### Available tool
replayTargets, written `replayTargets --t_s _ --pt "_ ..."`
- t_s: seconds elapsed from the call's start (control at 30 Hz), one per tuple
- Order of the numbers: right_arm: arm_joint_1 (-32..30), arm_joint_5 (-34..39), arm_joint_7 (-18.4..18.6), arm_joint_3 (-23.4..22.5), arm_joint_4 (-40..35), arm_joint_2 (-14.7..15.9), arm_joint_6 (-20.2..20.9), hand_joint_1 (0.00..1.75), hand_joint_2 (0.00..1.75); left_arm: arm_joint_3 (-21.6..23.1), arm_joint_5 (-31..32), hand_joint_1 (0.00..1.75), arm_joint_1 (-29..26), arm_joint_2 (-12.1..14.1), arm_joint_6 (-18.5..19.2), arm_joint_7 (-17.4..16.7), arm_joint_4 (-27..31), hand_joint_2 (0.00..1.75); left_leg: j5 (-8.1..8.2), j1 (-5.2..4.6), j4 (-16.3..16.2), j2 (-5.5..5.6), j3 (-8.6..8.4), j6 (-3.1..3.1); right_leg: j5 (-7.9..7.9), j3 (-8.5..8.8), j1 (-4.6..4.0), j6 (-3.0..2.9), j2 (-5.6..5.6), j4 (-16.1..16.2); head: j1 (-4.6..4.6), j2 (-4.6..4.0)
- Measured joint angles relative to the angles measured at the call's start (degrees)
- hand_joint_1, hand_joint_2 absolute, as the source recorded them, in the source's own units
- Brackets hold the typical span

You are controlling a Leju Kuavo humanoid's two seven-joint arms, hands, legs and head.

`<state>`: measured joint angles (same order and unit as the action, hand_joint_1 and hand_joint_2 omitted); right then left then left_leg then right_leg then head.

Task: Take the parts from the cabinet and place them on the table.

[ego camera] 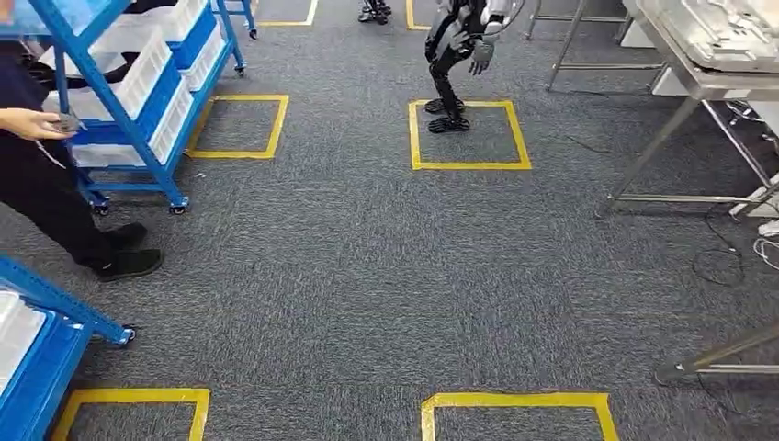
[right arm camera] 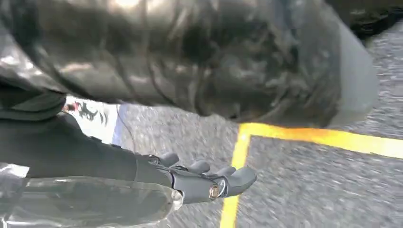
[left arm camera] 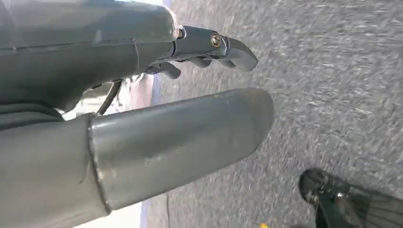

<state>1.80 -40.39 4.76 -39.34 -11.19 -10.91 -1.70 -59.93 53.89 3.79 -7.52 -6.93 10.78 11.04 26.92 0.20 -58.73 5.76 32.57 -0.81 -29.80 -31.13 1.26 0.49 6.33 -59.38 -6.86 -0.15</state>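
Note:
The blue cabinet (ego camera: 129,129) with white bins (ego camera: 138,73) stands at the far left in the head view. A second blue rack (ego camera: 37,358) with a white bin is at the near left. The steel table (ego camera: 698,87) is at the far right, with pale plastic trays (ego camera: 726,32) on it. My left hand (left arm camera: 199,90) hangs over grey carpet, thumb and fingers (left arm camera: 233,47) apart, nothing between them. My right hand (right arm camera: 204,183) also hangs above the carpet with its fingers stretched out and holds nothing.
A person in dark clothes (ego camera: 55,211) stands by the cabinet, one hand (ego camera: 37,124) holding a small grey thing. Another humanoid robot (ego camera: 455,55) stands in a yellow floor square (ego camera: 468,133). Cables (ego camera: 726,257) lie near the table legs. A second table's leg (ego camera: 716,354) is at near right.

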Motion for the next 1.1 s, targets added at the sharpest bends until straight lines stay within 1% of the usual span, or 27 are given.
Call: replayTargets --t_s 0.1,0.13,0.17,0.2,0.23,0.27,0.3,0.33,0.37,0.4,0.43,0.47,0.5,0.57,0.63,0.67,0.7,0.73,0.77,0.8,0.83,0.87,0.9,0.93,0.97,1.0,1.1 --pt "0.31 0.15 -0.04 -0.31 -0.02 0.00 -0.02 0.00 0.00 -2.25 -1.96 0.00 -0.12 0.04 -0.35 0.04 0.00 0.00 -0.66 0.62 0.56 2.29 0.48 1.31 0.07 -0.10 -0.60 -0.83 -2.21 -0.25 -0.02 0.00" --pt "0.32 0.13 -0.04 -0.37 -0.02 -0.08 0.00 0.00 0.00 -2.47 -2.07 0.00 -0.18 0.07 -0.33 0.04 0.00 0.00 -0.49 0.63 0.32 2.23 0.70 1.59 0.44 0.17 -0.04 -1.42 -3.10 0.47 0.00 0.00" --pt "0.28 0.09 -0.02 -0.37 -0.02 -0.09 0.00 0.00 0.00 -2.66 -2.26 0.00 -0.24 0.07 -0.33 0.02 0.00 0.00 0.28 0.42 -0.84 -1.50 1.03 1.63 0.58 0.48 -0.22 -1.71 -3.89 0.84 0.00 0.00" --pt "0.15 0.07 -0.04 -0.39 -0.02 -0.09 0.00 0.00 0.00 -2.86 -2.31 0.00 -0.14 0.09 -0.33 -0.02 0.00 0.00 2.05 0.34 -3.51 -3.85 2.35 1.77 0.55 0.57 -0.40 -2.25 -4.68 0.93 0.07 0.00" --pt "-0.01 0.04 -0.02 -0.42 0.00 -0.09 0.04 0.00 0.00 -3.23 -2.38 0.00 0.10 0.18 -0.33 -0.02 0.00 0.00 4.44 0.45 -8.05 -4.67 4.57 1.98 0.46 0.55 -0.61 -2.41 -5.74 0.90 0.06 0.00" --pt "-0.15 0.04 -0.02 -0.44 0.00 -0.09 0.04 0.00 0.00 -3.50 -2.40 0.00 0.24 0.22 -0.33 -0.02 0.00 0.00 6.33 0.51 -12.44 -4.90 6.68 2.16 0.36 0.56 -0.78 -2.56 -6.86 0.87 0.04 0.00" --pt "-0.17 0.04 0.02 -0.48 0.00 -0.09 0.02 0.00 0.00 -3.60 -2.44 0.00 0.22 0.24 -0.32 -0.02 0.00 0.00 7.33 0.52 -15.65 -5.01 8.19 2.30 0.26 0.54 -0.89 -2.69 -7.83 0.85 0.07 0.00" --pt "-0.14 0.02 0.02 -0.52 0.00 -0.09 0.02 0.00 0.00 -3.65 -2.44 0.00 0.17 0.24 -0.33 -0.02 0.00 0.00 7.02 0.53 -16.43 -5.14 8.50 2.35 0.21 0.51 -0.94 -2.74 -8.62 0.79 0.05 0.00" --pt "-0.10 0.02 0.02 -0.57 0.00 -0.09 0.02 0.00 0.00 -3.74 -2.44 0.00 0.05 0.24 -0.33 -0.04 0.00 0.00 5.57 0.53 -14.73 -5.33 7.54 2.33 0.11 0.54 -1.00 -2.69 -9.32 0.76 0.07 0.00" --pt "0.00 0.00 0.02 -0.63 0.00 -0.09 0.02 0.00 0.00 -3.87 -2.46 0.00 -0.11 0.24 -0.33 -0.09 0.00 0.00 3.28 0.52 -10.64 -5.67 5.28 2.24 -0.02 0.67 -1.04 -2.64 -9.98 0.74 0.07 0.00" --pt "0.07 0.00 0.13 -0.70 0.00 -0.11 0.02 0.00 0.00 -3.91 -2.46 0.00 -0.14 0.28 -0.35 -0.13 0.00 0.00 0.88 0.44 -5.23 -6.69 2.23 2.00 -0.18 0.97 -1.08 -2.51 -10.63 0.73 0.07 0.00" --pt "0.07 0.00 0.18 -0.74 0.00 -0.13 0.02 0.00 0.00 -3.91 -2.44 0.00 -0.03 0.31 -0.30 0.13 0.00 0.00 -0.02 0.23 -0.16 -9.15 -0.50 1.59 -0.35 1.28 -1.15 -2.26 -11.26 0.74 0.07 0.00" --pt "0.02 0.13 0.31 -0.87 0.00 -0.18 -0.02 0.00 0.00 -3.91 -2.16 0.00 0.12 0.31 0.05 1.14 0.00 0.00 0.42 -0.41 0.35 -9.60 -0.78 1.17 -0.57 1.29 -1.52 -1.90 -11.82 0.69 0.04 0.00" --pt "0.34 0.42 0.33 -1.29 0.00 -0.37 -0.24 0.00 0.00 -3.89 -1.26 0.00 -0.16 0.22 0.72 3.71 0.02 0.00 0.20 -0.58 0.55 -8.46 -0.49 0.49 -0.59 1.48 -1.34 -1.46 -12.66 0.81 0.04 0.00" --pt "0.84 0.46 0.33 -1.42 -0.02 -0.59 -0.37 0.00 0.00 -3.89 -1.17 0.00 -0.38 0.22 0.88 4.22 0.02 0.00 -0.12 -0.39 1.49 -7.36 -0.68 -0.29 -0.70 2.22 -1.46 -0.73 -13.57 1.20 0.04 0.00" --pt "0.81 0.46 0.35 -1.44 -0.04 -0.59 -0.44 0.00 0.00 -3.87 -1.09 0.00 -0.45 -0.07 0.96 4.28 0.02 0.00 -0.57 -0.07 2.11 -6.83 -1.52 -0.48 -1.34 2.25 -1.05 -0.36 -11.65 0.42 0.07 0.00" --pt "0.66 0.50 0.31 -1.46 -0.04 -0.61 -0.46 0.00 0.00 -3.87 -1.04 0.00 -0.41 -0.11 0.99 4.42 0.04 0.00 -0.72 0.09 2.30 -6.36 -1.58 -0.84 -3.09 1.16 -1.01 -0.27 -8.98 -1.83 -0.02 0.00" --pt "0.58 0.50 0.31 -1.49 -0.04 -0.61 -0.46 0.00 0.00 -3.87 -0.67 0.00 -0.35 -0.13 0.99 4.42 0.04 0.00 -0.90 0.11 2.30 -6.09 -1.41 -1.16 -5.39 -0.75 -0.87 -0.14 -7.47 -5.74 0.02 0.00" --pt "0.51 0.50 0.31 -1.51 -0.02 -0.61 -0.44 0.00 0.00 -3.73 -0.12 0.00 -0.30 -0.42 0.96 4.48 0.04 0.00 -0.90 0.10 2.26 -5.41 -1.34 -1.16 -7.58 -3.12 -0.77 -0.04 -6.79 -10.57 0.00 0.00" --pt "0.40 0.48 0.31 -1.55 -0.02 -0.61 -0.42 0.00 0.00 -3.52 0.34 0.00 -0.35 -0.52 0.96 4.48 0.07 0.00 -0.90 0.08 2.20 -4.80 -1.27 -1.17 -8.87 -5.18 -0.70 0.07 -6.56 -14.46 0.00 0.00" --pt "0.38 0.48 0.28 -1.59 -0.02 -0.61 -0.42 0.00 0.00 -3.34 0.81 0.00 -0.42 -0.52 1.07 4.48 0.09 0.00 -0.89 0.08 2.09 -4.02 -1.25 -1.16 -8.82 -6.42 -0.64 0.20 -6.52 -16.48 0.02 0.00" --pt "0.32 0.48 0.28 -1.66 -0.02 -0.61 -0.39 0.00 0.00 -3.23 1.23 0.00 -0.46 -0.55 1.20 4.46 0.11 0.00 -0.84 0.10 1.99 -3.12 -1.32 -1.09 -7.09 -6.35 -0.48 0.27 -6.47 -15.53 -0.02 0.00" --pt "0.27 0.48 0.28 -1.75 -0.02 -0.61 -0.39 0.00 0.00 -3.12 1.36 0.00 -0.48 -0.59 1.29 4.48 0.11 0.00 -0.76 0.13 1.87 -2.36 -1.38 -0.99 -4.60 -5.18 -0.35 0.27 -6.40 -12.41 0.00 0.00" --pt "0.25 0.48 0.28 -1.81 -0.02 -0.61 -0.42 0.00 0.00 -2.99 1.67 0.00 -0.50 -0.70 1.38 4.46 0.11 0.00 -0.65 0.20 1.64 -1.55 -1.45 -0.81 -1.71 -3.18 -0.23 0.20 -6.03 -7.61 0.00 0.00" --pt "0.22 0.48 0.26 -1.86 -0.02 -0.61 -0.40 0.00 0.00 -2.80 1.86 0.00 -0.58 -0.83 1.55 4.46 0.11 0.00 -0.44 0.29 1.30 -0.75 -1.37 -0.49 1.17 -0.77 0.05 0.17 -4.11 -1.95 0.00 0.00" --pt "0.07 0.48 0.28 -1.97 0.00 -0.59 -0.39 0.00 0.00 -2.64 2.13 0.00 -0.63 -0.85 1.62 4.46 0.11 0.00 -0.32 0.21 0.97 -0.29 -0.96 -0.11 0.21 -0.34 0.14 0.08 -0.83 -0.44 0.00 0.00" --pt "0.28 0.37 0.22 -2.36 -0.02 -0.59 -0.37 0.00 0.00 -1.94 2.89 0.00 -0.74 -0.85 1.99 4.37 0.24 0.00 -0.53 0.43 0.90 1.26 -0.15 0.92 0.59 -0.48 -0.38 -0.77 -2.74 -0.18 0.00 0.00"
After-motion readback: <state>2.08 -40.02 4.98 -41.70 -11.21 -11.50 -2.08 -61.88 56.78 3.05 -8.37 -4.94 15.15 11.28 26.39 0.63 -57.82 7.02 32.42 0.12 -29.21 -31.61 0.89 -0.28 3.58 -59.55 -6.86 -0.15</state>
